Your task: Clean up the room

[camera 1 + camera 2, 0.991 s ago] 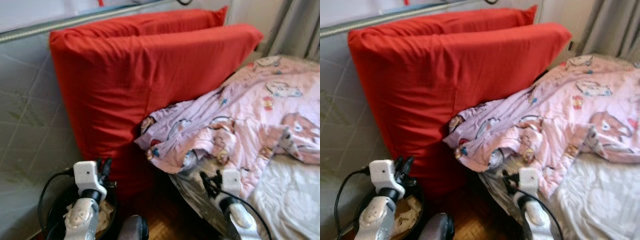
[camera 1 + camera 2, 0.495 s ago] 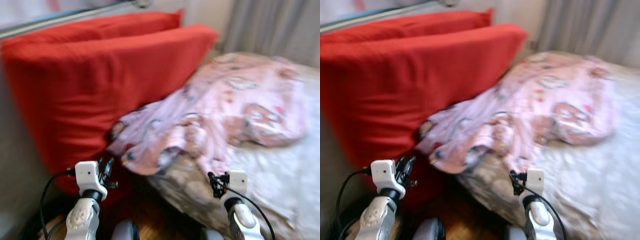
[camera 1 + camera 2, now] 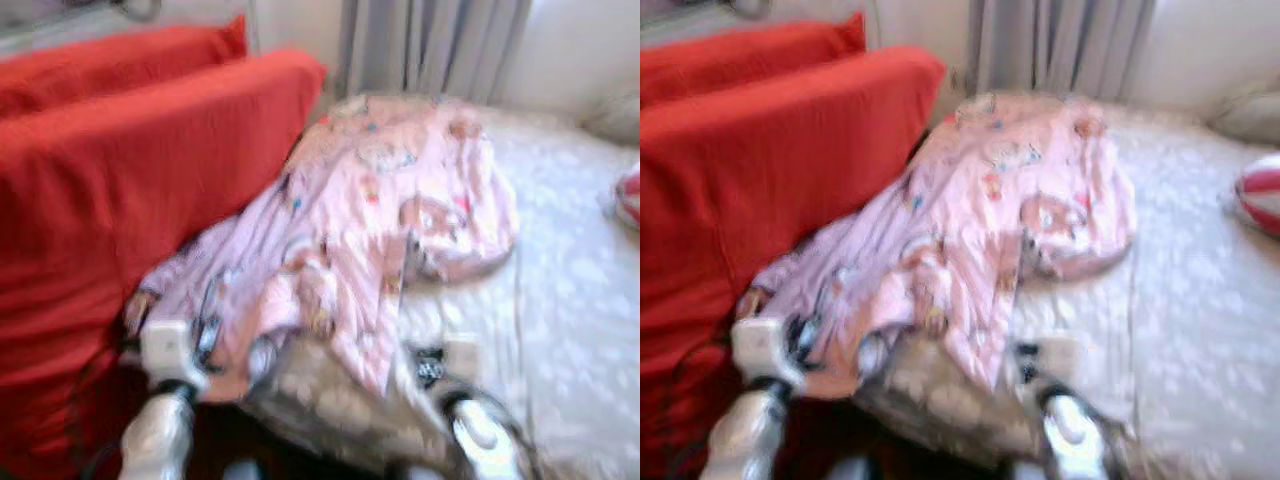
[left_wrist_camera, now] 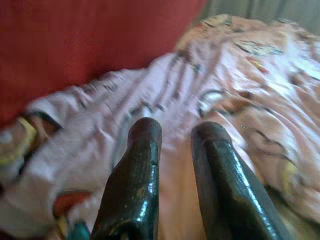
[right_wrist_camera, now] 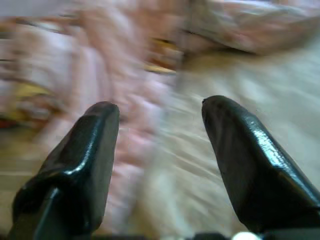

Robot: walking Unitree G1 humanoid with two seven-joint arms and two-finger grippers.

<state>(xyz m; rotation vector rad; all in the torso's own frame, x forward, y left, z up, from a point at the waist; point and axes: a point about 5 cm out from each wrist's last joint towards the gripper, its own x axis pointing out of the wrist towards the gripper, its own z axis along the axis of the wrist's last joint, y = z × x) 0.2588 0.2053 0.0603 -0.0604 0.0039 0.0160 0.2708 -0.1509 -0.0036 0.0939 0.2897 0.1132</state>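
Observation:
A crumpled pink blanket with cartoon prints [image 3: 390,210] lies across the bed and hangs over its near left corner. My left gripper [image 3: 207,335] is low at that corner, right in front of the hanging folds [image 4: 165,85]; its fingers [image 4: 145,145] stand close together with nothing between them. My right gripper [image 3: 430,366] hovers over the near edge of the white sheet, open and holding nothing [image 5: 160,107]. The head views are blurred.
Two large red cushions [image 3: 130,170] lean on the left, against the bed. The white patterned sheet [image 3: 570,300] spreads to the right. A red-and-white striped thing [image 3: 1262,190] lies at the far right. Grey curtains [image 3: 430,40] hang behind the bed.
The camera has swung to the right: the cushions slid left, and more of the bed, the curtains and the striped thing came into view. Both arms stay low in front.

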